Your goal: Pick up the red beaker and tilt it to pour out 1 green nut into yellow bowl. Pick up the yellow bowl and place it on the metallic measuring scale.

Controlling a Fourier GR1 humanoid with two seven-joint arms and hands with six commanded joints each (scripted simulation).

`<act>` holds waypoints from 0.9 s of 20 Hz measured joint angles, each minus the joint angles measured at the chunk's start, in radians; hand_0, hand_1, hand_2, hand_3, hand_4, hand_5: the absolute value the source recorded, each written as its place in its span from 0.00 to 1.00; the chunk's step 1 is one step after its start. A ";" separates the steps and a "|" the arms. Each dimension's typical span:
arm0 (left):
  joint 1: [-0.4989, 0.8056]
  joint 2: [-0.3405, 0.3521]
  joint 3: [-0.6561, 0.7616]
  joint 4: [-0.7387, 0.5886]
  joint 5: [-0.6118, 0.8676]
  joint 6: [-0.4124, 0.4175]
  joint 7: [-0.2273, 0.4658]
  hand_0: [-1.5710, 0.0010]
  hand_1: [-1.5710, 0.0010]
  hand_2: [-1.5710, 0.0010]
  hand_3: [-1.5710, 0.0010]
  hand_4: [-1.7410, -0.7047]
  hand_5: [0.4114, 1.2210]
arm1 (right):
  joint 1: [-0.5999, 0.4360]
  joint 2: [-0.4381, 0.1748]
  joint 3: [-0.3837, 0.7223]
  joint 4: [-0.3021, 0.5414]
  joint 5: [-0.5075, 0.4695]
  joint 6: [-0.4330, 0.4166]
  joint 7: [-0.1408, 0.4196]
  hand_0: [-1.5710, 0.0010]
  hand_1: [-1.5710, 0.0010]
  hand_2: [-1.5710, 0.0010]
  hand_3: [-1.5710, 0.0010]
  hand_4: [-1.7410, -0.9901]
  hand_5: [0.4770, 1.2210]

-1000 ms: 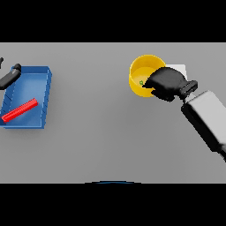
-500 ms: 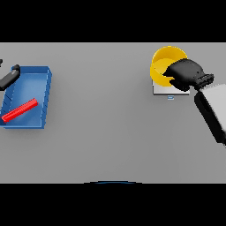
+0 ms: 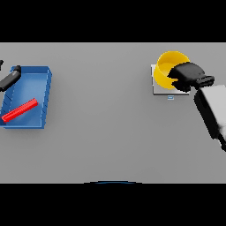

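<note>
Yellow bowl (image 3: pixel 167 69) at far right, over the scale (image 3: pixel 161 86), about upright with its opening facing up. Whether the bowl rests on the scale or hangs just above it: cannot tell. Bowl covers most of the scale's far half; pale plate visible at the left edge and along the near edge, with a small mark on the table just near of it.

Right hand (image 3: pixel 189 76) at the bowl's right side, fingers curled round the rim, thumb side toward the bowl. Grip closed on the bowl. White and grey forearm running from the hand toward the near right edge.

Blue tray (image 3: pixel 46 97) at far left on the grey table (image 3: pixel 106 132). Red beaker (image 3: pixel 19 110) lying on its side inside the tray, in the near-left part, slanted with its right end farther away. Appears as a thin red bar; opening not discernible. No nut discernible in the bowl or elsewhere.

Left hand (image 3: pixel 10 78) at the left edge, over the tray's far-left corner, only partly in view. Finger position: cannot tell. Well apart from the beaker.
</note>
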 measured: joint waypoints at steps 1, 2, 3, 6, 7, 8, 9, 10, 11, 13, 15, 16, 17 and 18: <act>-0.002 0.001 0.001 -0.003 0.002 -0.001 0.002 1.00 1.00 1.00 1.00 0.98 0.37 | -0.006 0.005 -0.005 0.015 0.000 0.006 0.002 0.06 0.00 0.13 0.07 0.00 1.00; -0.010 -0.003 -0.004 0.007 -0.004 -0.002 0.015 1.00 1.00 1.00 1.00 0.98 0.37 | -0.008 0.010 -0.013 0.016 -0.006 0.017 0.010 0.10 0.00 0.13 0.05 0.00 1.00; -0.016 -0.001 -0.002 0.014 -0.005 -0.009 0.012 1.00 1.00 1.00 1.00 0.98 0.37 | -0.005 0.007 -0.010 0.019 0.000 0.019 -0.004 0.11 0.00 0.12 0.09 0.00 1.00; -0.014 -0.004 0.000 0.023 -0.002 -0.015 0.006 1.00 1.00 1.00 1.00 0.98 0.38 | -0.008 0.006 -0.022 0.019 -0.005 0.044 -0.002 0.28 0.16 0.15 0.33 0.05 1.00; -0.017 -0.010 0.000 0.022 0.001 -0.014 0.013 1.00 1.00 1.00 1.00 0.97 0.38 | -0.005 0.010 -0.029 0.023 -0.010 0.044 -0.015 0.43 0.27 0.24 0.40 0.11 0.89; -0.020 -0.016 -0.002 0.029 0.001 -0.020 0.012 1.00 1.00 1.00 1.00 0.97 0.39 | 0.002 0.008 -0.035 0.028 -0.016 0.040 -0.022 0.54 0.38 0.34 0.47 0.16 0.80; -0.016 -0.013 0.001 0.029 0.003 -0.023 0.001 1.00 1.00 1.00 1.00 0.97 0.39 | 0.002 0.007 -0.040 0.028 -0.020 0.051 -0.004 0.63 0.47 0.42 0.53 0.20 0.72; -0.017 -0.018 0.003 0.042 0.005 -0.028 -0.005 1.00 1.00 1.00 1.00 0.98 0.39 | -0.002 0.010 -0.037 0.035 -0.015 0.055 0.005 0.71 0.55 0.49 0.57 0.24 0.66; -0.017 -0.018 0.000 0.040 0.000 -0.025 -0.005 1.00 1.00 1.00 1.00 0.98 0.38 | -0.003 0.003 -0.038 0.028 -0.018 0.067 0.005 0.76 0.63 0.56 0.61 0.27 0.61; -0.033 -0.029 -0.001 0.053 -0.002 -0.027 0.002 1.00 1.00 1.00 1.00 0.98 0.37 | 0.000 0.000 -0.025 0.026 -0.007 0.072 -0.004 0.85 0.76 0.67 0.67 0.32 0.54; -0.018 -0.014 -0.003 0.029 -0.004 -0.021 -0.001 1.00 1.00 1.00 1.00 0.98 0.36 | -0.011 -0.010 -0.017 0.041 0.002 0.069 -0.030 0.90 0.84 0.76 0.71 0.36 0.49; -0.023 -0.021 -0.001 0.044 -0.002 -0.029 -0.006 1.00 1.00 1.00 1.00 0.98 0.36 | -0.020 -0.013 -0.013 0.045 0.007 0.070 -0.039 0.92 0.88 0.80 0.74 0.38 0.47; -0.013 -0.019 -0.002 0.029 -0.002 -0.015 -0.004 1.00 1.00 1.00 1.00 0.98 0.35 | -0.018 -0.012 -0.013 0.044 0.003 0.081 -0.036 0.94 0.90 0.84 0.76 0.40 0.45; -0.017 -0.014 0.004 0.026 0.005 -0.018 0.001 1.00 1.00 1.00 1.00 0.98 0.35 | -0.013 -0.012 -0.012 0.038 0.004 0.087 -0.026 0.95 0.92 0.87 0.78 0.41 0.43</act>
